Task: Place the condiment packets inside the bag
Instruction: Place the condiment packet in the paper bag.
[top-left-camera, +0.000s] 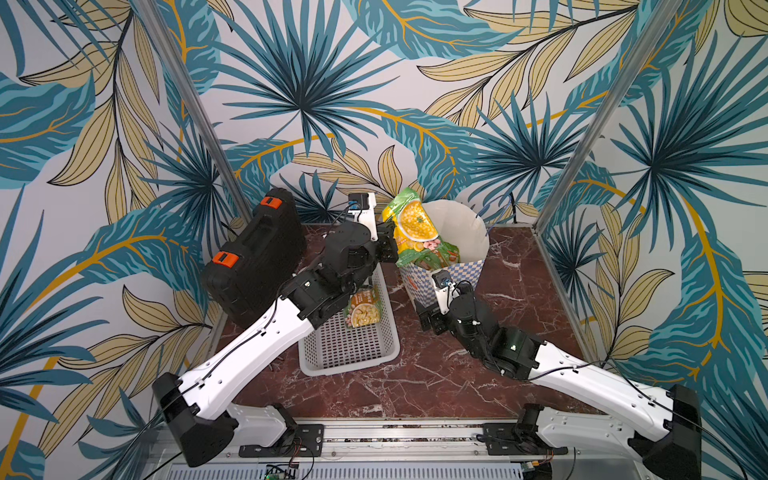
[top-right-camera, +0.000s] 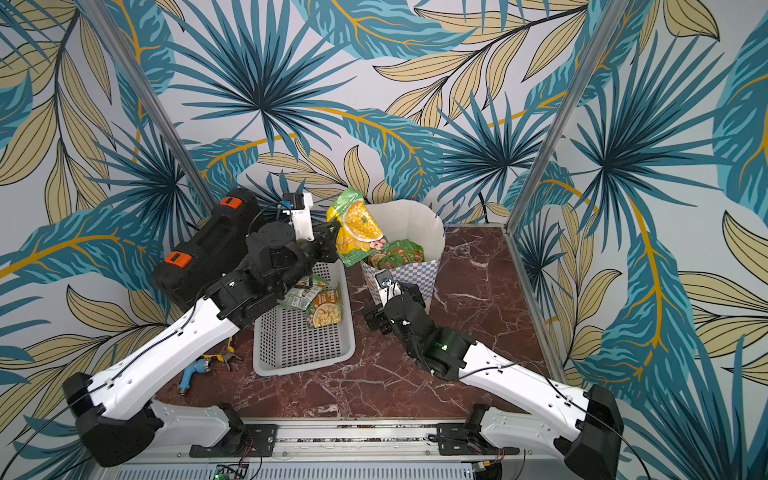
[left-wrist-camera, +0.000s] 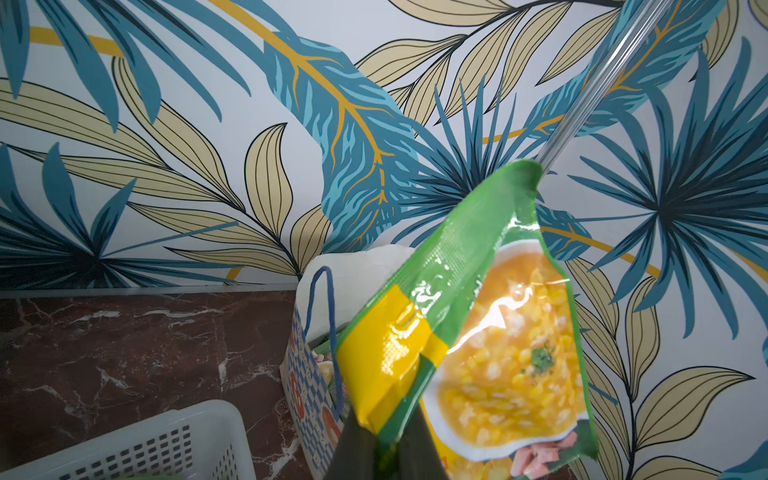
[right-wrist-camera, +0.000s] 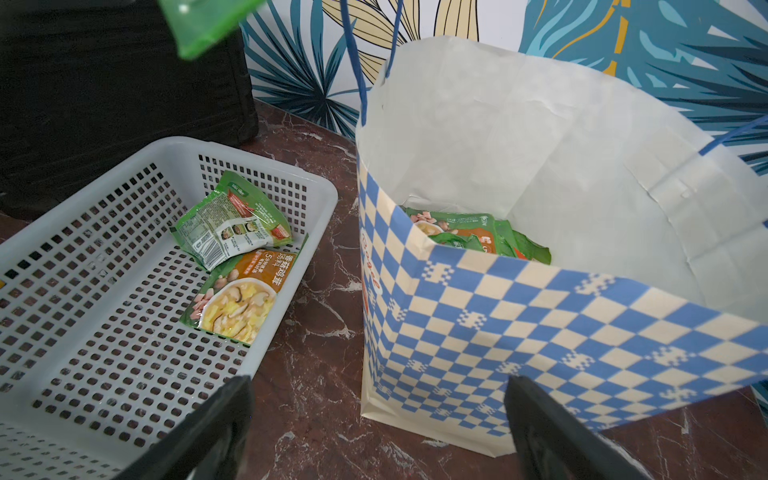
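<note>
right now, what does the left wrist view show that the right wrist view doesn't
Only the left wrist view: the printed face of the corn-soup packet, pinched in the shut left hand.
Only the right wrist view: a small green packet and a mushroom-soup packet lying in the white basket, a clear look into the bag at the packets inside, the black case, and the open, empty right hand.
Both: bag, basket, marble table. The right wrist view catches just a green corner of the held packet.
</note>
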